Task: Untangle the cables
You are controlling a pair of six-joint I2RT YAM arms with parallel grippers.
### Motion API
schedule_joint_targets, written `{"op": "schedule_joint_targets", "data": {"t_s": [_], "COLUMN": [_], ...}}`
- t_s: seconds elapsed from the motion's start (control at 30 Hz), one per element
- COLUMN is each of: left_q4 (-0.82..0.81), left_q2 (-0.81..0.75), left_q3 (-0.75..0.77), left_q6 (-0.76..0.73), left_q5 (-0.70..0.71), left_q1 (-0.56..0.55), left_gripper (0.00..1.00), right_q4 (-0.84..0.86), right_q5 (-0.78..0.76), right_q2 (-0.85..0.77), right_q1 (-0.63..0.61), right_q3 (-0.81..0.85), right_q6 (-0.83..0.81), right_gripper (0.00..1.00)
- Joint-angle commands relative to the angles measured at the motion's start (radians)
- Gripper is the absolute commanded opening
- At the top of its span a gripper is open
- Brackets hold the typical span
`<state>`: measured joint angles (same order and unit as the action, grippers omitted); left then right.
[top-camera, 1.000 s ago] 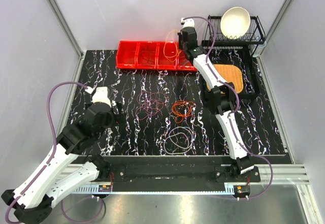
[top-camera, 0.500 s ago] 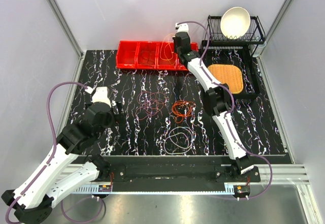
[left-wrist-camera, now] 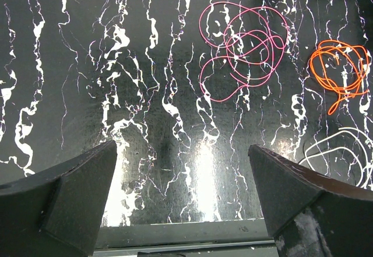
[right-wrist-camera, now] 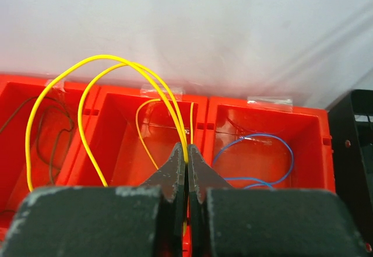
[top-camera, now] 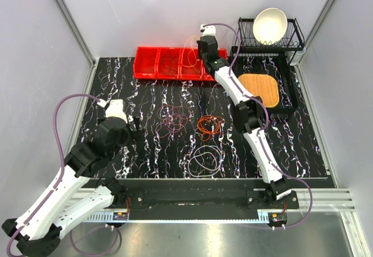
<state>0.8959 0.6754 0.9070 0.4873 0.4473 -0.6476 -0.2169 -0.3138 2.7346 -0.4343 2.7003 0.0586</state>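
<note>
My right gripper (right-wrist-camera: 187,155) is shut on a yellow cable (right-wrist-camera: 87,76), which loops up and to the left above the red bins (right-wrist-camera: 265,114). A blue cable (right-wrist-camera: 274,152) lies in the right bin and a dark one (right-wrist-camera: 52,134) in the second bin from the left. In the top view that gripper (top-camera: 201,56) hangs over the bins with the yellow cable (top-camera: 187,53). On the table lie a pink tangle (top-camera: 175,119), an orange coil (top-camera: 210,126) and a whitish loop (top-camera: 205,159). My left gripper (left-wrist-camera: 182,147) stands open and empty, left of the pink tangle (left-wrist-camera: 242,34) and orange coil (left-wrist-camera: 338,70).
The row of red bins (top-camera: 157,70) runs along the table's far edge. At the back right a black dish rack (top-camera: 294,35) holds a white bowl (top-camera: 270,25), with a woven orange mat (top-camera: 260,89) in a black tray in front. Walls close in both sides.
My right arm has swung left along the bins, carrying the yellow cable with it. The left arm and the cables on the table have not moved.
</note>
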Motion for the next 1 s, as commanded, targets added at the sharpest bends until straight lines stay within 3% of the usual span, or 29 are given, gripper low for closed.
{"op": "schedule_joint_targets", "data": {"t_s": [0.0, 0.43, 0.83, 0.97], "left_q4": [-0.052, -0.055, -0.054, -0.055], "left_q2": [-0.017, -0.02, -0.02, -0.023], "left_q3": [-0.003, -0.007, -0.005, -0.005], "left_q6": [-0.018, -0.021, -0.021, -0.023], "left_q5": [-0.013, -0.019, -0.021, -0.021], "left_q1": [0.008, 0.016, 0.019, 0.02], "left_gripper": [0.99, 0.99, 0.99, 0.99], "right_q4": [0.07, 0.071, 0.099, 0.117], "right_q5": [0.018, -0.067, -0.033, -0.063], "right_q2": [0.004, 0.019, 0.066, 0.073], "right_q1": [-0.027, -0.027, -0.017, -0.015], "right_q3": [0.052, 0.029, 0.058, 0.058], "right_q6": [-0.009, -0.016, -0.022, -0.028], "right_gripper": [0.0, 0.0, 0.02, 0.11]}}
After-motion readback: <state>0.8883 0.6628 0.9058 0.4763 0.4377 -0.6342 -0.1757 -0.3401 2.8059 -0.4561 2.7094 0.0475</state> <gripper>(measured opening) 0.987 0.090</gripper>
